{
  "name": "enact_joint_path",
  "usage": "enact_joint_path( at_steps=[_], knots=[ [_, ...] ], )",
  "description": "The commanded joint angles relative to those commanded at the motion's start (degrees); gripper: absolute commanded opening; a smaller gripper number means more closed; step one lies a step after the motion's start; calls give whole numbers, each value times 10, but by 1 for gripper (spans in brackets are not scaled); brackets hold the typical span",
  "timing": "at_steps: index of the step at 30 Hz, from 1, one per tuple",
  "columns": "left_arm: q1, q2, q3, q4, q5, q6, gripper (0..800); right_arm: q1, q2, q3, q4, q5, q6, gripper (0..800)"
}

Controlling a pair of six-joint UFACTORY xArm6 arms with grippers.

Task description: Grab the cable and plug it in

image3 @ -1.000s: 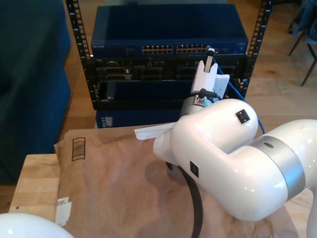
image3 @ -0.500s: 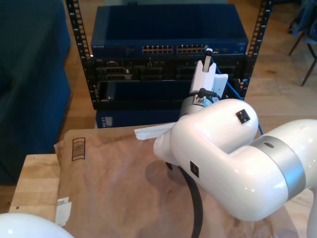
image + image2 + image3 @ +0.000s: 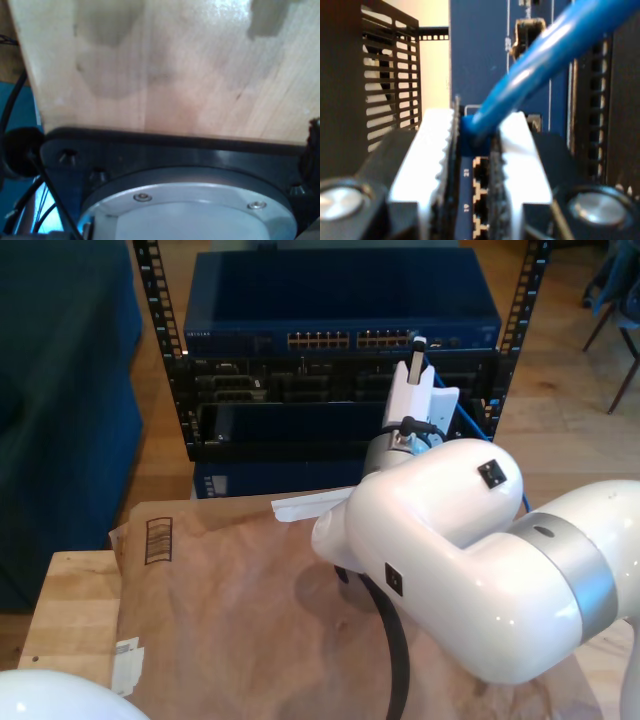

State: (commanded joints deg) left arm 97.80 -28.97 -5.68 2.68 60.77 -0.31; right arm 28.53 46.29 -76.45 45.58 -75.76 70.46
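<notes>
One end effector, my second gripper (image 3: pixel 472 170), clamped the cable (image 3: pixel 540 65) and had edged closer to the switch (image 3: pixel 340 300) ports, nearly plugged.

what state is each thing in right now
cable: pinched between the pads of my second tool, end held at the switch ports, not seen seated
second tool: shut on the cable, raised in front of the switch
switch ports: those in view look empty
brown paper: lying flat on the table, wrinkled
</notes>
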Motion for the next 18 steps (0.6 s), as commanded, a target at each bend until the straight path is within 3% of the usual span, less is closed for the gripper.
enact_joint_path(
  at_steps=[18],
  knots=[
    [0, 0, 0, 0, 0, 0, 800, 3, -1, -5, -1, 12, -2, 0]
  ],
)
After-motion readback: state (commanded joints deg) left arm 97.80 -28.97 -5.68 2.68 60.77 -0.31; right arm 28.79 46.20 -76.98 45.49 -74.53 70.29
